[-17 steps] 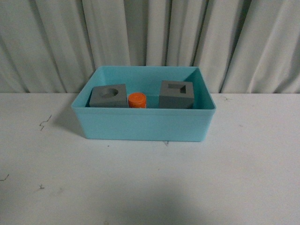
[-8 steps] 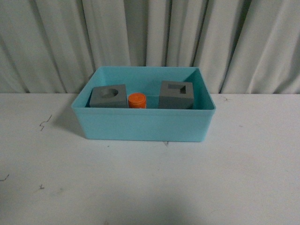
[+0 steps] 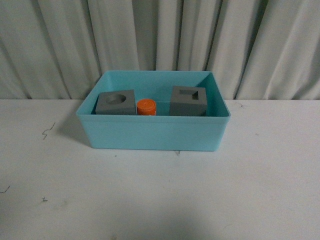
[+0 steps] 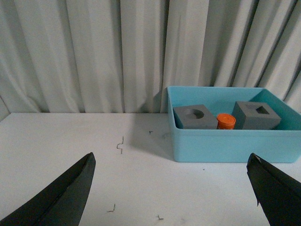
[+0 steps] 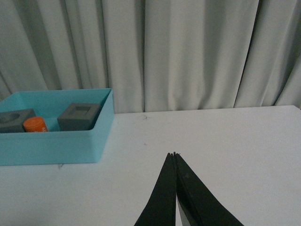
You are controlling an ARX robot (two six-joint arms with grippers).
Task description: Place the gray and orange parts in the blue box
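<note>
A: Where do the parts sit?

B: All three are inside the blue box (image 3: 150, 132), which stands on the white table (image 3: 160, 195) just before the pale curtain (image 3: 160, 35). The gray cube with the round recess (image 3: 116, 103) is at the box's left end, the gray cube with the rectangular recess (image 3: 188, 100) toward its right end, and the orange cylinder (image 3: 146, 107) between them, just beside the round-recess cube and apart from the other.

A: Anything in the way around the box?

B: Only small dark marks (image 3: 48, 132) on the table to the box's left. The near wall of the box hides the lower parts of all three pieces in the front view.

A: And the grippers?

B: The left gripper (image 4: 171, 188) has its fingers (image 4: 66, 197) spread wide, on the near side of the box and left of it, holding nothing. The right gripper (image 5: 174, 154) has its tips pressed together with nothing between them, over bare table to the box's right.
</note>
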